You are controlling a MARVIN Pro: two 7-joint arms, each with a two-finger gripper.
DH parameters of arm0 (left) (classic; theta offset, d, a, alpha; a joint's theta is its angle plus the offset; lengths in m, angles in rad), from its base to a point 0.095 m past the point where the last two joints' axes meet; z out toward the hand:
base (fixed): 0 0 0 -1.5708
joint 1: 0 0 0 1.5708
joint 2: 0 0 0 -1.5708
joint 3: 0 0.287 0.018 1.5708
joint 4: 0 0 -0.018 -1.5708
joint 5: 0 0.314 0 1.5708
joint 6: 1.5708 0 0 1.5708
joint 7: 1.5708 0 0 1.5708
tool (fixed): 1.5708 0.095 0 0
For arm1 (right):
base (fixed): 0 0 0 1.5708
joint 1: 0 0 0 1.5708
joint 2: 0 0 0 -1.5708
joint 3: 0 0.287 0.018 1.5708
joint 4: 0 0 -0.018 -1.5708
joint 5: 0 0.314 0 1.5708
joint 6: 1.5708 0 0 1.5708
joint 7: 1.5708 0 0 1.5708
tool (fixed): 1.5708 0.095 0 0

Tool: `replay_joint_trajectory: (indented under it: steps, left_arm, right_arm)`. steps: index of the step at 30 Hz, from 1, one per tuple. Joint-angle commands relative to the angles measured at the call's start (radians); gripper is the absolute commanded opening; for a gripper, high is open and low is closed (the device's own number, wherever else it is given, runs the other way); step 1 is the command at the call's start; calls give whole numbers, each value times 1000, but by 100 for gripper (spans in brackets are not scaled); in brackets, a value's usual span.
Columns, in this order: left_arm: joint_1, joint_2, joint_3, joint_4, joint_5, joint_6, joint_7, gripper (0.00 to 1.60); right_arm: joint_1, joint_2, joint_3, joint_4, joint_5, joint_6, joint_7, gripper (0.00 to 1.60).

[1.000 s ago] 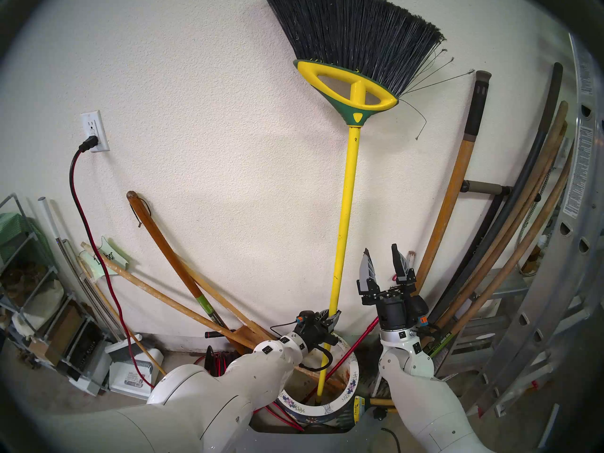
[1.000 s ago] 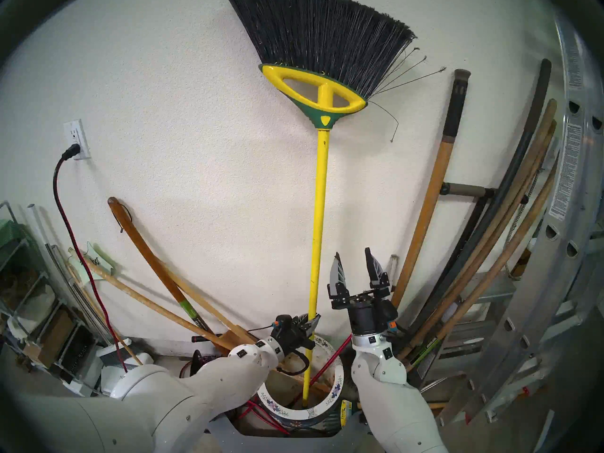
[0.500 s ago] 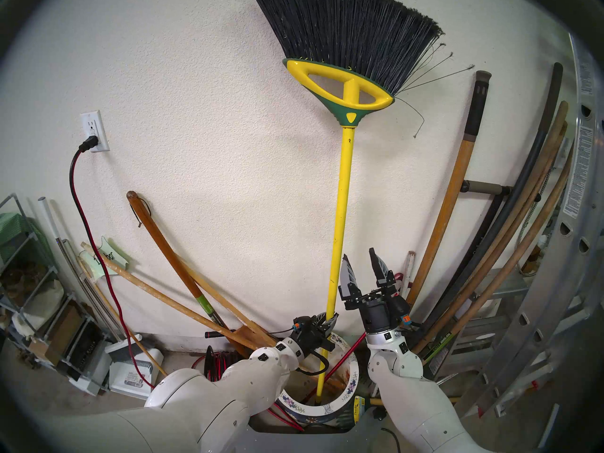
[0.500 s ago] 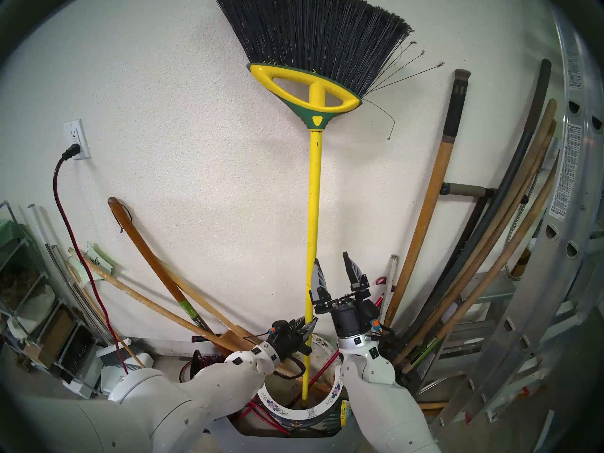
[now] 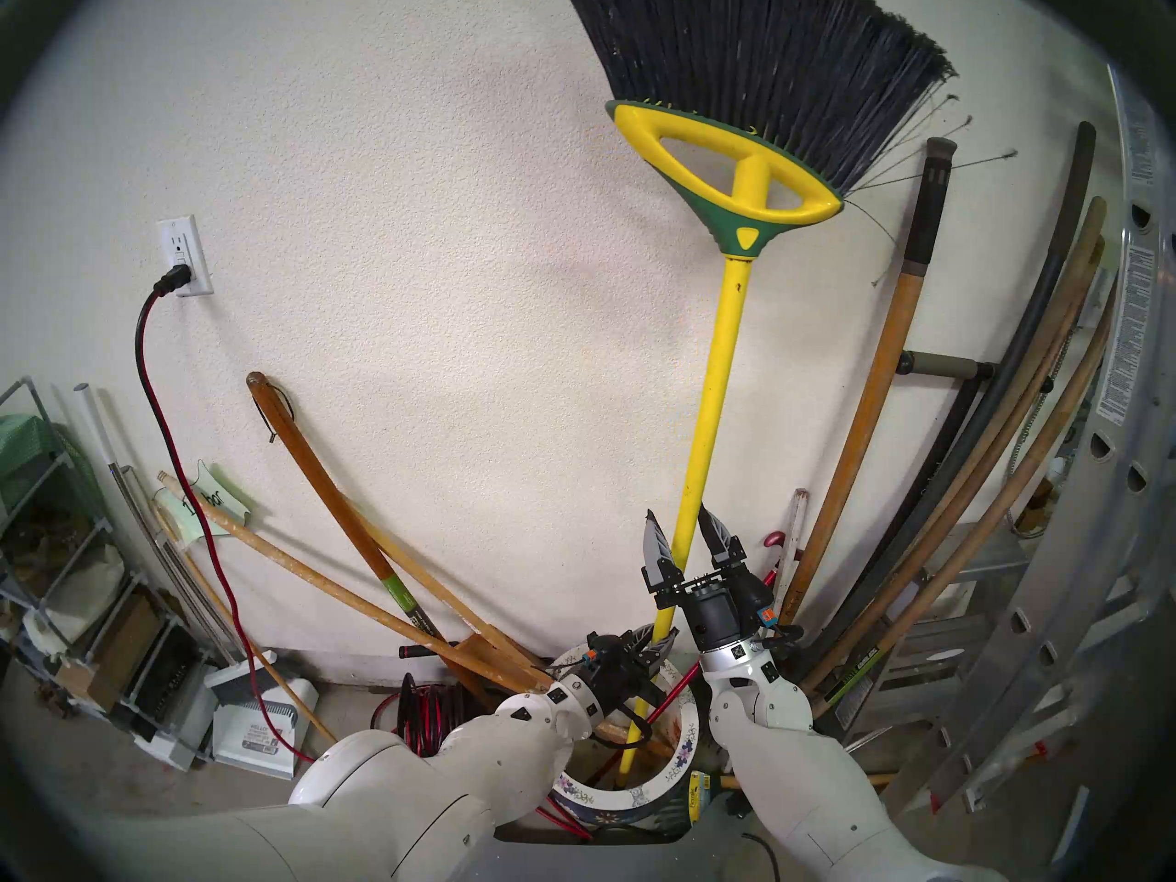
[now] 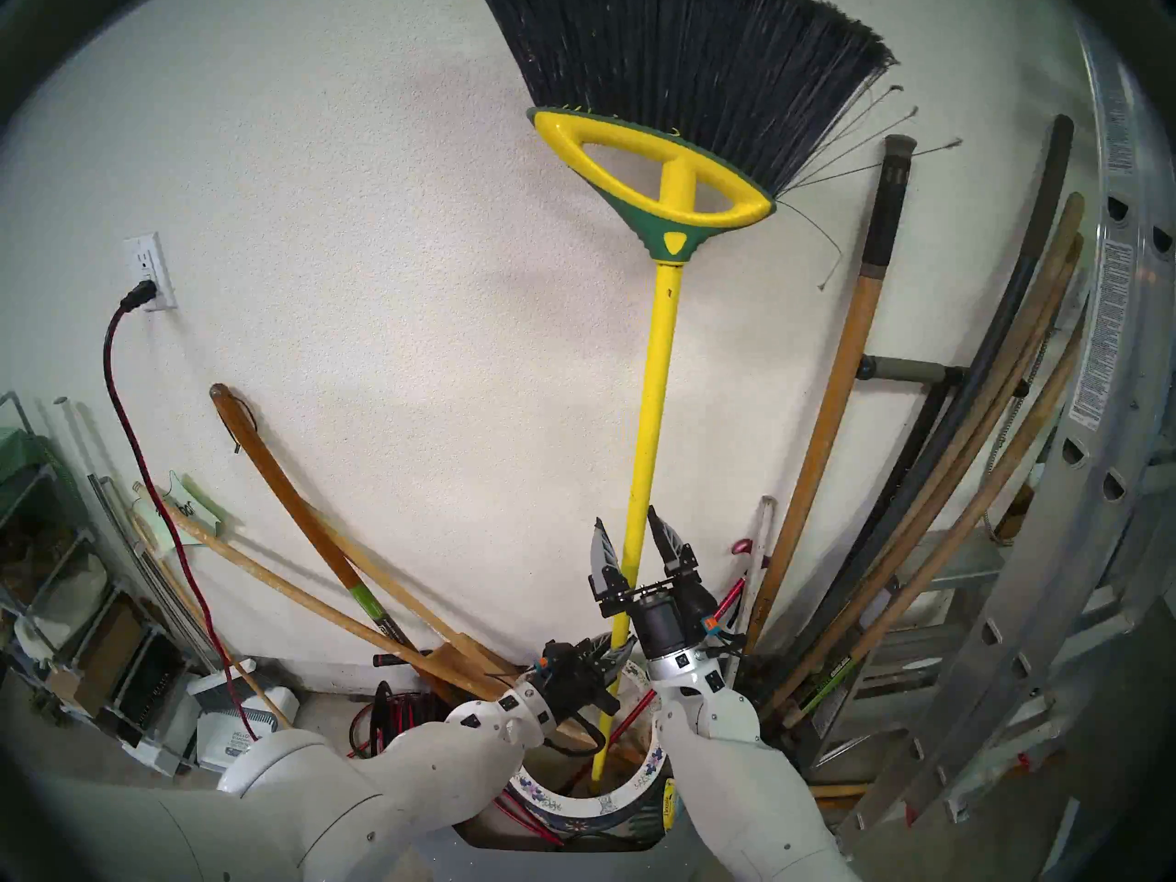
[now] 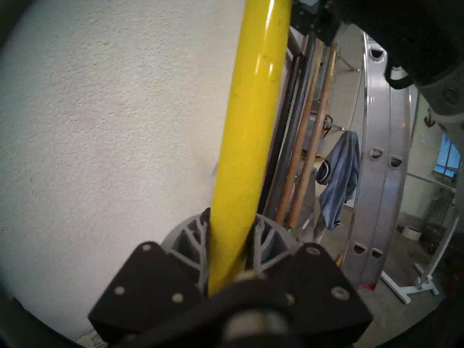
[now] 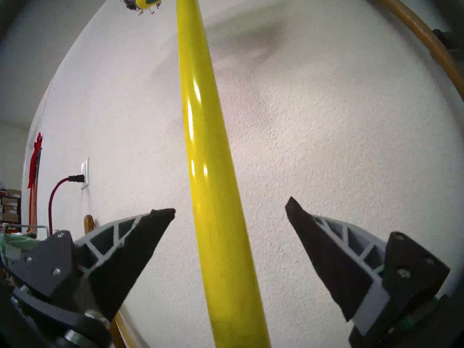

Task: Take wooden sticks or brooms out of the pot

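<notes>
Left gripper (image 5: 655, 642) is clamped on the yellow pole of the broom (image 5: 706, 416), as you see in the head left view, just above the rim of the pot (image 5: 636, 801); the pole's lower end stands inside the pot and the broom leans to the right, bristles up against the wall (image 5: 413, 257). Higher on the same pole, the right gripper (image 5: 684, 524) has its fingers apart, one on each side of the pole, not closed on it. A red rod (image 5: 662, 702) also sits in the pot, wooden handles (image 5: 356, 543) lean on the wall at the left, and a ladder (image 5: 1082, 543) stands at the right. In the head right view you find the same: left gripper (image 6: 614, 651) tight on the broom (image 6: 649, 416) over the pot (image 6: 598, 807), right gripper (image 6: 627, 534) open around the pole. In the left wrist view, the two grey fingers (image 7: 193, 237) press the pole (image 7: 251, 114) from both sides, with the wall (image 7: 113, 114) behind. In the right wrist view, the fingers (image 8: 140, 239) stand wide apart and the pole (image 8: 211, 164) runs between them, a clear gap on each side; you see the socket (image 8: 85, 174) far at the left.
</notes>
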Motion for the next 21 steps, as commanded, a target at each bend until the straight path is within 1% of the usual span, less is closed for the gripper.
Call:
replay_joint_trajectory:
  steps: [1,2,3,4,5,14,21]
  left_arm:
    - [49,12,7,30,5,-5,-19,0]
    - [48,14,6,30,3,-7,-18,0]
    - [47,16,5,30,2,-10,-18,0]
    - [46,18,4,31,0,-13,-16,0]
    - [44,20,3,31,-2,-16,-15,0]
    - [28,24,-3,32,-11,-13,-8,0]
    - [23,30,-5,33,-16,-8,-5,0]
  right_arm:
    - [56,-19,-7,26,-4,16,-3,77]
    - [58,-20,-8,28,-4,16,-2,68]
    - [61,-20,-8,31,-4,16,-2,23]
    - [65,-21,-6,34,-6,17,1,4]
    - [68,-21,-7,36,-9,17,3,0]
    - [91,-17,-8,53,-24,26,21,0]
    - [98,4,-8,44,-21,57,39,0]
